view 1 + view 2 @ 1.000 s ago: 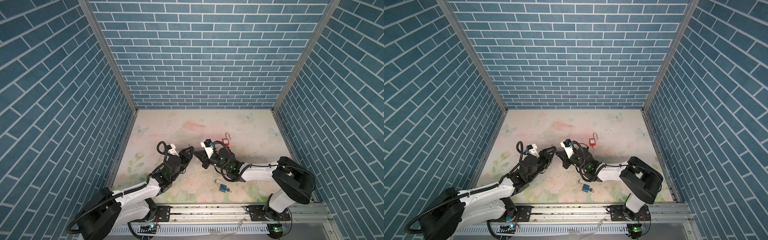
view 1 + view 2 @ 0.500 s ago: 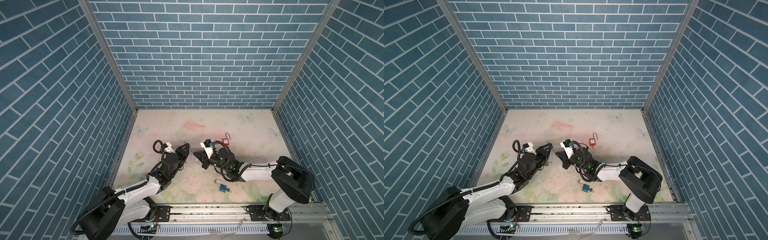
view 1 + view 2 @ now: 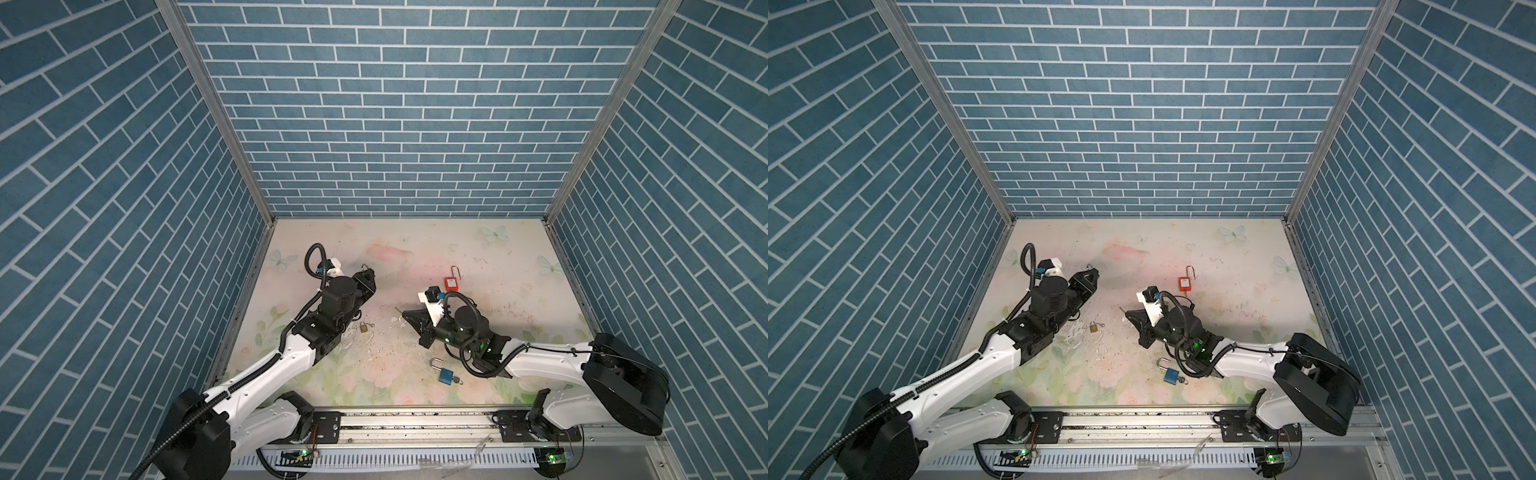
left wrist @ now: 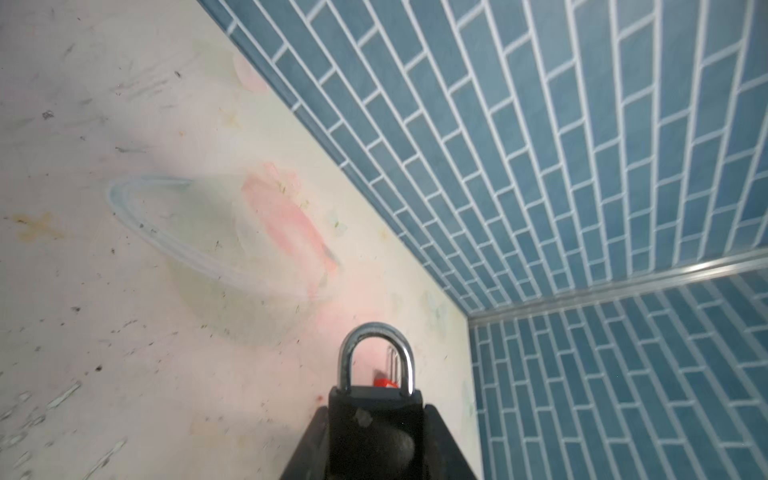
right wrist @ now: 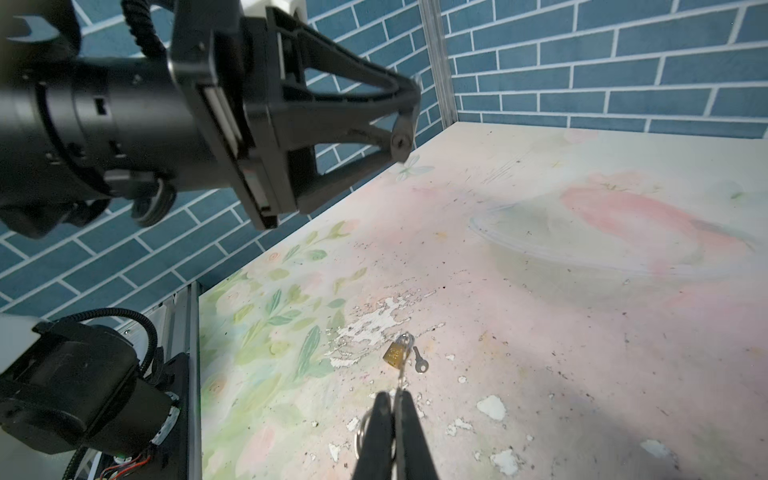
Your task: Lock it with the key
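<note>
A black padlock (image 4: 376, 419) with a silver shackle (image 4: 376, 357) sits between the fingers of my left gripper (image 4: 376, 411), shackle pointing outward. In both top views that gripper (image 3: 365, 278) (image 3: 1090, 276) hangs left of centre, angled toward the back wall. My right gripper (image 5: 395, 399) is shut on the key (image 5: 400, 378), whose thin blade sticks out past the tips; its ring (image 5: 361, 428) hangs at the side. In the top views the right gripper (image 3: 409, 318) (image 3: 1129, 318) is low at mid-floor, pointing left, a gap away from the padlock.
On the floor lie a brass padlock (image 3: 364, 327) (image 5: 397, 353) with a small key (image 5: 419, 361) beside it, a blue padlock (image 3: 444, 374) near the front, and a red padlock (image 3: 452, 282) behind the right wrist. Tiled walls enclose three sides.
My left gripper, still holding the black padlock, has drawn away from the right gripper toward the back left. The right arm has shifted a little to the right.
</note>
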`<state>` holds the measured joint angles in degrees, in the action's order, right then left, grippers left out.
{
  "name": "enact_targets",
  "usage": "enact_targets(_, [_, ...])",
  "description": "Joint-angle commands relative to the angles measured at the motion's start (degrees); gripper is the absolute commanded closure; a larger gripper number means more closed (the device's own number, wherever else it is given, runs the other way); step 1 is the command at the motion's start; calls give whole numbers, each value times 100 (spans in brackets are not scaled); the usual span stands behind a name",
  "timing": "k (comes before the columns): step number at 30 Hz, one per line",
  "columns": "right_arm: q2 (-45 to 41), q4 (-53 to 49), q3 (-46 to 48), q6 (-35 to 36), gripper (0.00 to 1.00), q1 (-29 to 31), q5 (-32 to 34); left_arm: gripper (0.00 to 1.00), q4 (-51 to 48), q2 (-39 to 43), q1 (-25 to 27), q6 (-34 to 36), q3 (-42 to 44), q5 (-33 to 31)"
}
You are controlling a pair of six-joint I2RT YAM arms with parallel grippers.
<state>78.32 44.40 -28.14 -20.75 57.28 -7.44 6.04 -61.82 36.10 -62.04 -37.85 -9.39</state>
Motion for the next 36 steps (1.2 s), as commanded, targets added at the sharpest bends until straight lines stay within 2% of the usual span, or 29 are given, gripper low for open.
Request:
enact_targets(1, [-247, -704, 110, 2, 100, 27, 178, 100, -2203, -214, 461, 827, -156, 452])
enact_targets(5, [-516, -1259, 241, -6, 100, 22, -41, 100, -3020, -352, 1171, 757, -143, 408])
enact_targets(8, [-692, -1538, 347, -58, 100, 22, -133, 100, -3093, -514, 1713, 528, 12, 348])
enact_targets(13, [-896, -1709, 553, -170, 100, 25, -135, 100, -3003, -935, 2202, 401, 138, 464])
enact_targets(17, [-896, -1690, 646, -262, 100, 23, -143, 99, -3020, -1231, 2369, 602, 144, 421])
enact_targets(22, [-728, -1620, 642, -298, 100, 21, -218, 93, -2870, -1424, 2378, 734, 240, 315])
enact_targets(36, [-498, -1619, 560, -286, 100, 34, -284, 56, -2732, -1631, 2376, 920, 344, 262])
